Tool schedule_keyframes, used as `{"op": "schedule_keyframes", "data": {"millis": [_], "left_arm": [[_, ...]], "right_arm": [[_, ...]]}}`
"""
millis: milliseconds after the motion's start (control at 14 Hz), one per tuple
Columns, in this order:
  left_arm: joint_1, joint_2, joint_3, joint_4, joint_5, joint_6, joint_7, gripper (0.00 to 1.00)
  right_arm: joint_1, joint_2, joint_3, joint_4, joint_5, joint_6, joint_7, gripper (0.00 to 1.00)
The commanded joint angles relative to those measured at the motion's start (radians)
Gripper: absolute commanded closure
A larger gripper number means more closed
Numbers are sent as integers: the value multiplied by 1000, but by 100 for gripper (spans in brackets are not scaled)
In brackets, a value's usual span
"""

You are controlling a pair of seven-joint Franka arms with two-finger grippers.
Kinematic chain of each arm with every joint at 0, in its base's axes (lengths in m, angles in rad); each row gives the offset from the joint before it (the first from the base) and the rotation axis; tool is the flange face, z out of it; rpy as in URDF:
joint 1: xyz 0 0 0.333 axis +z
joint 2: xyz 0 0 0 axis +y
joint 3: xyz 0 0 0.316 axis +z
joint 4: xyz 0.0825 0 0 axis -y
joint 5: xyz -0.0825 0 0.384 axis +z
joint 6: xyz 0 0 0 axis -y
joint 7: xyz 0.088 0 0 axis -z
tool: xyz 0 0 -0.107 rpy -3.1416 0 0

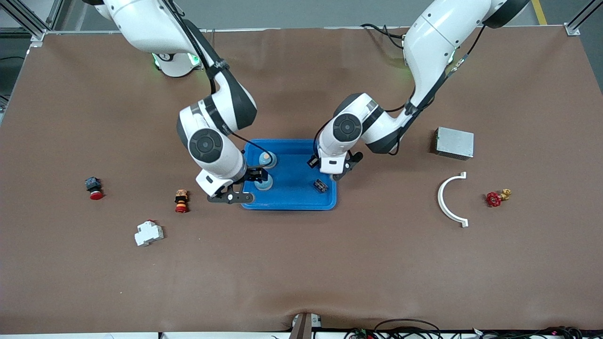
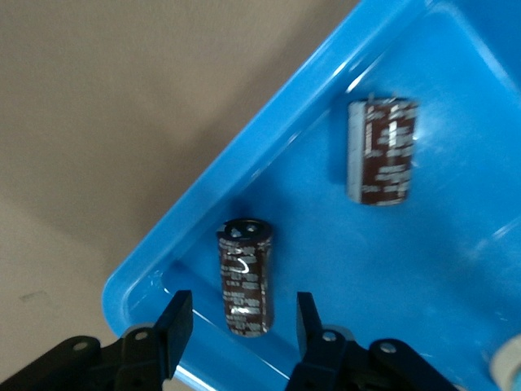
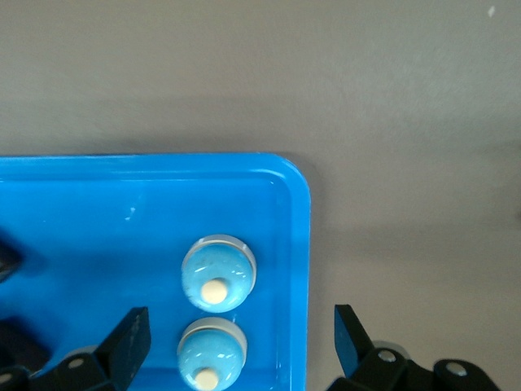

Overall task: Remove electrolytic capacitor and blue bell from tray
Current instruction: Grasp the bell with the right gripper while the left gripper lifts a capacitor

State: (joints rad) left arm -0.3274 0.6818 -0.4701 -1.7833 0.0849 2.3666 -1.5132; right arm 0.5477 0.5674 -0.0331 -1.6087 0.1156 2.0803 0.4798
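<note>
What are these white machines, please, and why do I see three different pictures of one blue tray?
They are two robot arms, each ending in a two-finger gripper. One picture comes from a high camera facing them; the others come from cameras on their wrists. The blue tray lies mid-table. The left gripper is open over two capacitors in the tray. The right gripper is open over two bells there. Neither holds anything. Around the tray lie two red buttons, a white block, a grey box, a white curved handle and a red valve.
</note>
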Motion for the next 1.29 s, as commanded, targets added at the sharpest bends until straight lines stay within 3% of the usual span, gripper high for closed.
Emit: {"op": "schedule_keyframes", "data": {"millis": [0,71,214,286,357,714,1000,1214], "left_arm": [[-22,19,16,15,38,-1,-48,46],[-24,22,16,15,38,-1,-48,47],[-24,27,16,15,38,-1,-48,59],[-24,31,16,16,39,-1,-44,76],[-30,27,16,15,48,-1,-42,100],[-13,-19,16,24,93,-15,-44,100],[27,-128,16,24,96,-72,-36,100],[83,-218,15,15,96,-197,-22,100]], "right_arm": [[23,48,-7,18,9,30,14,0],[27,64,-7,18,9,52,14,0],[35,78,-7,18,9,81,14,0],[35,88,-7,18,9,90,16,0],[35,91,-7,18,9,99,16,0],[57,121,-7,13,13,122,16,0],[78,134,-7,7,13,122,14,0],[78,143,-7,6,12,122,14,0]]}}
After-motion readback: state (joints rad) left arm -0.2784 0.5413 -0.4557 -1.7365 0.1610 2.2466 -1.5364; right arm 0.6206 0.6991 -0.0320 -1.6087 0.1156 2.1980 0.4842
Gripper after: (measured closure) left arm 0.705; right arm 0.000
